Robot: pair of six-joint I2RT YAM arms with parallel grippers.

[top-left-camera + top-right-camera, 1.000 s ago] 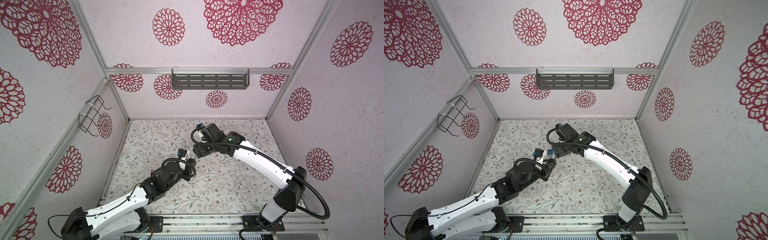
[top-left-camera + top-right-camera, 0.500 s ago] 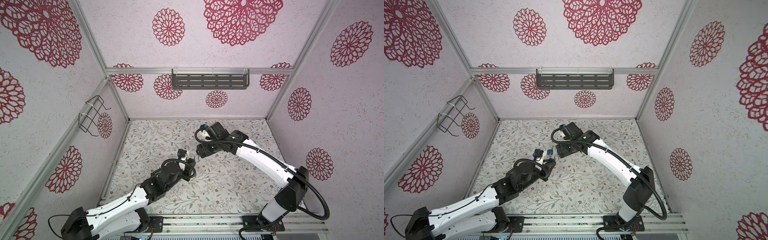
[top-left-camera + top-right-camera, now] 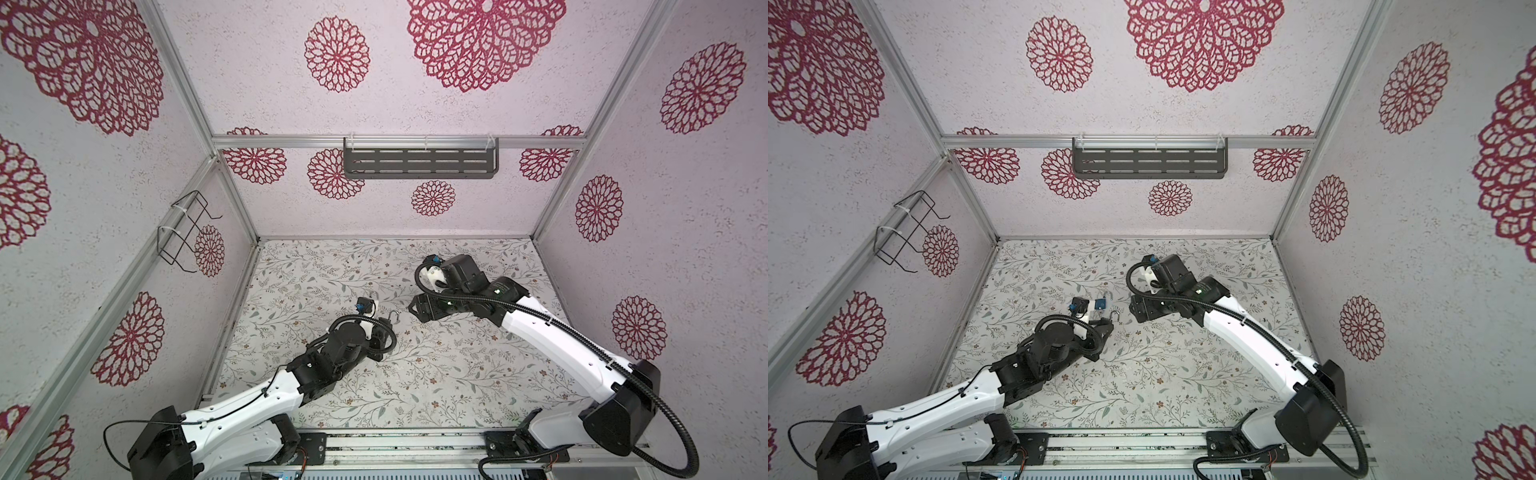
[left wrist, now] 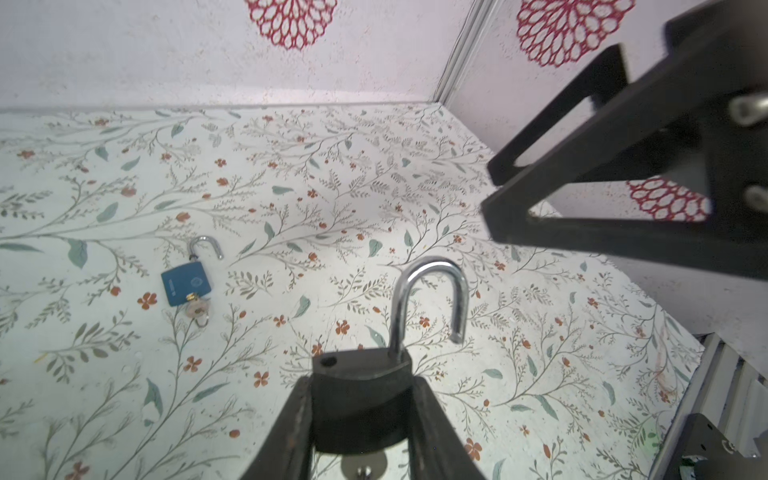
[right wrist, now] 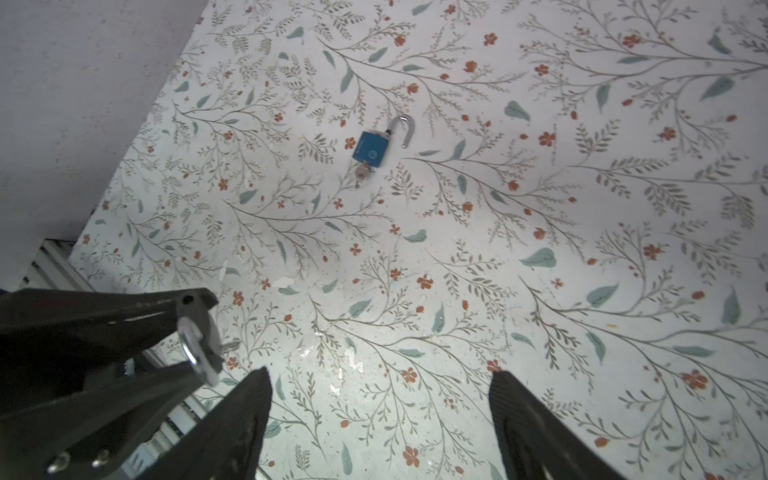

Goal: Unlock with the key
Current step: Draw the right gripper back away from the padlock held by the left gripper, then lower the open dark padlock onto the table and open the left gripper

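Backing away open and empty, right gripper (image 5: pixel 380 378) leaves left gripper (image 4: pixel 360 384) clamping the padlock (image 4: pixel 361 401), shackle (image 4: pixel 432 270) sprung: unlocking looks done.

Pale textured walls (image 3: pixel 249 62), red floral medallions; leaf-print floor (image 3: pixel 436 374); grey slotted shelf (image 3: pixel 419 163) on back wall; wire rack (image 3: pixel 185 232) left.

You're in a robot lab test cell.
Your clues: aluminium frame (image 3: pixel 291 142), printed wall panels (image 3: pixel 257 75), floral table sheet (image 3: pixel 436 374), arm-mounting rail (image 3: pixel 415 444) in front.
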